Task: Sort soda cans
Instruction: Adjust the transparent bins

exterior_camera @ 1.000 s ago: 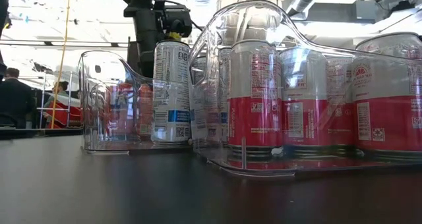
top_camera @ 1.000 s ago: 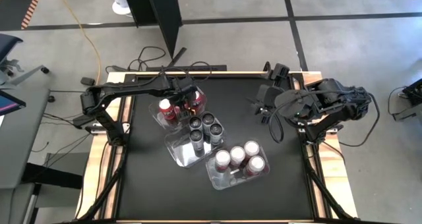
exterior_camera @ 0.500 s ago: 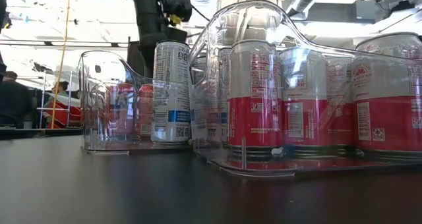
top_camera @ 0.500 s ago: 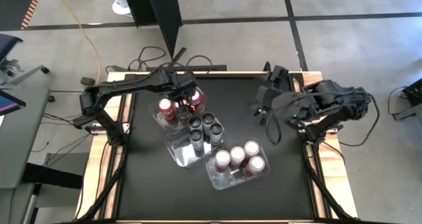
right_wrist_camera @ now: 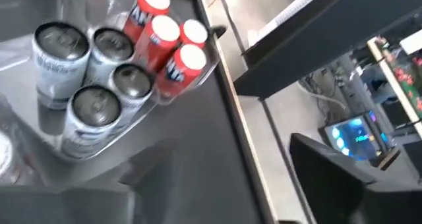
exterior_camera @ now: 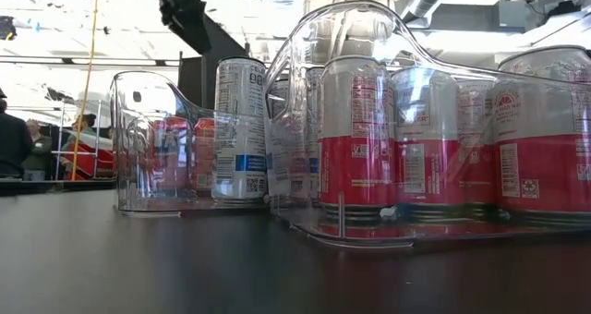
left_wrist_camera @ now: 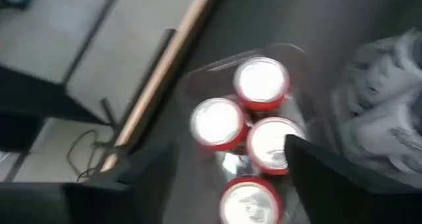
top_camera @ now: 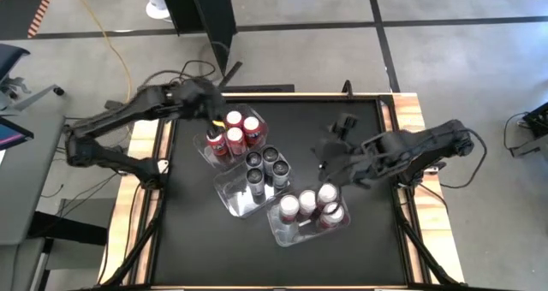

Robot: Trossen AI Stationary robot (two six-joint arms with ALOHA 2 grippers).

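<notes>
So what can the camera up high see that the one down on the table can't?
Only the high view shows both arms: the left gripper sits above the tub of red cans, and the right gripper hangs over the black table near the white and red cans. It also shows the silver can tops.

Only the low view shows the can labels side-on and a person in the room behind.

Both show the clear tubs full of cans.

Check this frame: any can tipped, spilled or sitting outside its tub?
Nothing stands out. The red cans, dark cans and white-and-red cans all stand upright, each group inside its own clear tub; no can lies loose on the table.
</notes>
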